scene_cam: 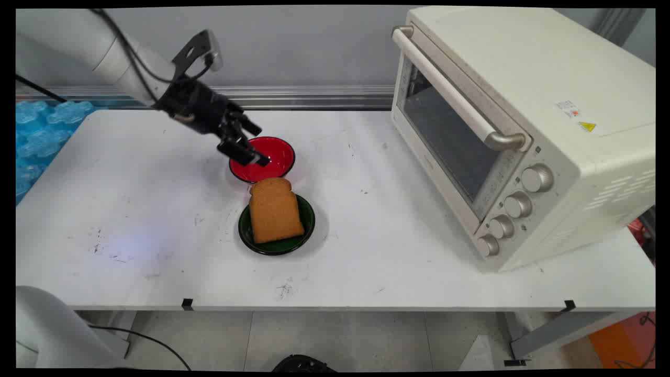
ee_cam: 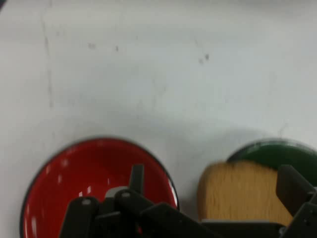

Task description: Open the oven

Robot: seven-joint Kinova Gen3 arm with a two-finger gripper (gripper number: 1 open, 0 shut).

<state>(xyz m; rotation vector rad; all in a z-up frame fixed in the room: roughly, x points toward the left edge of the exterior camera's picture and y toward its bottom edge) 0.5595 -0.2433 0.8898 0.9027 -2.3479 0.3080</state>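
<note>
Gripper (scene_cam: 246, 148), black and two-fingered, hangs released and empty above the shallow red round bowl (scene_cam: 272, 157). Just beside that bowl, a tan bread slice (scene_cam: 275, 212) leans across a dark green round plate (scene_cam: 282, 242). Farther right on the white desk (scene_cam: 131, 220) stands a cream toaster oven (scene_cam: 523, 131), door closed.

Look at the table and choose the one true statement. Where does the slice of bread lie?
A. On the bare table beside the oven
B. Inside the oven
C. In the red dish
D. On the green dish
D: the slice of bread lies on the green dish, just in front of the empty red dish, and well apart from the oven.
</note>
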